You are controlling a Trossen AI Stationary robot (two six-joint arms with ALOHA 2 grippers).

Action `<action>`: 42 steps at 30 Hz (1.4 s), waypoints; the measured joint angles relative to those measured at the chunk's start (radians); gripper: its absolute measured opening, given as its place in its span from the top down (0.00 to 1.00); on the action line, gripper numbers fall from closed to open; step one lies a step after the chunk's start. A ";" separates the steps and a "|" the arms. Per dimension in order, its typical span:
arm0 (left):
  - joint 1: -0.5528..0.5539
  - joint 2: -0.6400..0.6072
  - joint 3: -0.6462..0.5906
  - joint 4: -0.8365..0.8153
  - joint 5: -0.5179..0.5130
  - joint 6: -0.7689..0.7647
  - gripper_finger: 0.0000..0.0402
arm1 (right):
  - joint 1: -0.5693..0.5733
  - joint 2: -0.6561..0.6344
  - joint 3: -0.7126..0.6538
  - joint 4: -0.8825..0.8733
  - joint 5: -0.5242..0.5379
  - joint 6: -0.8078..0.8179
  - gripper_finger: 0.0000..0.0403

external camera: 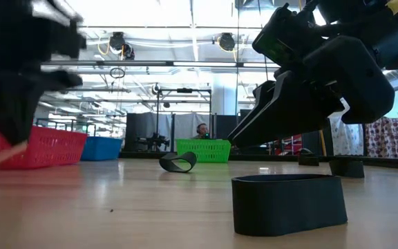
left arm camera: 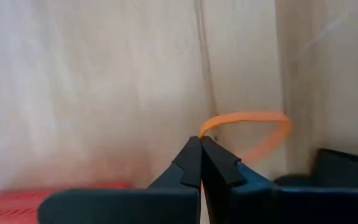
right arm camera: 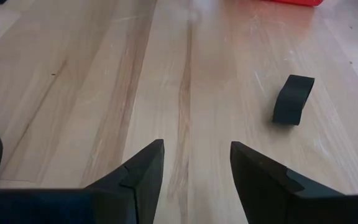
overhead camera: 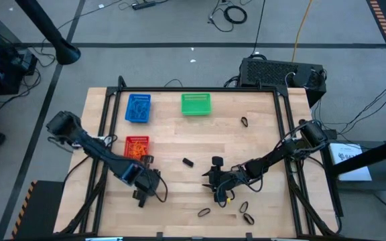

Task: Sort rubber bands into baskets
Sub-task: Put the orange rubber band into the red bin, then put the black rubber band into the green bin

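Broadly, the pale wooden desk (overhead camera: pixel 193 144) with its black frame carries everything, and both dark arms reach in over its near half. At the far side stand two small rectangular plastic mesh baskets: the blue basket (overhead camera: pixel 138 108) toward the left, already holding blue loops, and the green basket (overhead camera: pixel 196 104) near the middle. The red basket (overhead camera: pixel 137 147) sits nearer, on the left, with orange loops inside.

The left hand (overhead camera: pixel 141 198) is low over the desk just in front of the red basket. Its two fingers are pressed together, and in the left wrist view the tips (left arm camera: pixel 199 149) pinch a thin orange rubber band (left arm camera: pixel 253 127), whose loop stands out beyond them against the wood.

The right hand (right arm camera: pixel 196 163) is near the middle of the desk's near part, its fingers partly open with nothing between them and bare wood ahead of it.

Black rubber bands lie scattered. One flattened black band (overhead camera: pixel 187 162) lies between the two hands, and shows ahead of the right hand in the right wrist view (right arm camera: pixel 293 98). Another black loop (overhead camera: pixel 244 122) lies farther back on the right. Three more sit near the front edge: one black loop (overhead camera: pixel 204 212), and a pair (overhead camera: pixel 246 213) close together just right of it.
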 joint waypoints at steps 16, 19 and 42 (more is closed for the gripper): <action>0.006 -0.357 -0.005 -0.423 -0.336 -0.167 0.99 | 0.000 0.000 0.000 0.000 0.000 0.000 0.56; 0.020 -0.368 -0.045 -0.434 -0.339 -0.169 1.00 | 0.000 0.000 0.000 0.000 0.000 0.000 0.56; 0.073 -0.364 -0.175 -0.391 -0.368 -0.179 0.68 | 0.000 0.000 0.000 0.000 0.000 0.000 0.56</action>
